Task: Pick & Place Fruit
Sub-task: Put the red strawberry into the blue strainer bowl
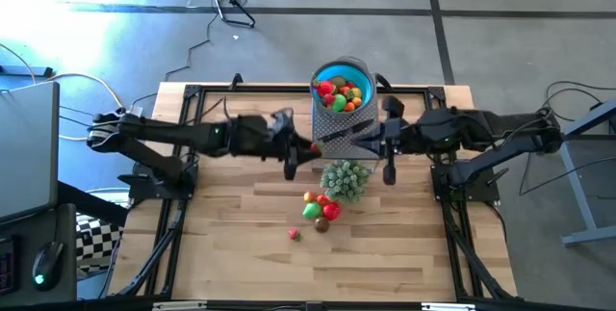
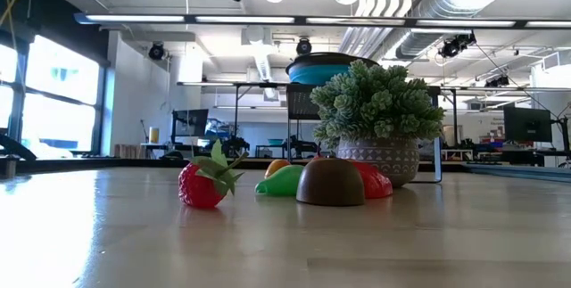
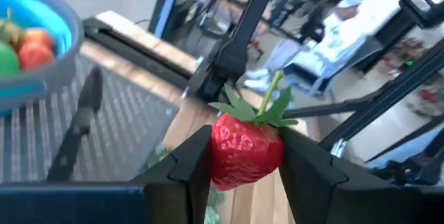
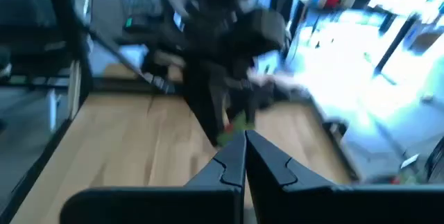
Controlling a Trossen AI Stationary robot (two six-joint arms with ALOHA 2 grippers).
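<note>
Overhead, your wooden bench [image 1: 241, 244] stands on grey floor; the blue bowl [image 1: 344, 87] of fruit sits at its far edge, loose fruit [image 1: 319, 209] near the middle. Level with the bench, a strawberry [image 2: 202, 184] lies before a ceiling of ducts. Your left gripper [image 3: 243, 172] has its jaws clamped on a red strawberry [image 3: 246, 148]. Your right gripper [image 4: 244, 156] has its jaws pressed together, empty.

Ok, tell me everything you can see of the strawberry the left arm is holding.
The strawberry is glossy red, plastic-looking, with faint seed dimples, a spiky green leaf crown and a thin green stem standing upward. It is clamped between the left gripper's dark jaws, one pressing each side, lifted clear of the table. The high view shows it as a red speck between the arms, near the blue bowl of fruit.
</note>
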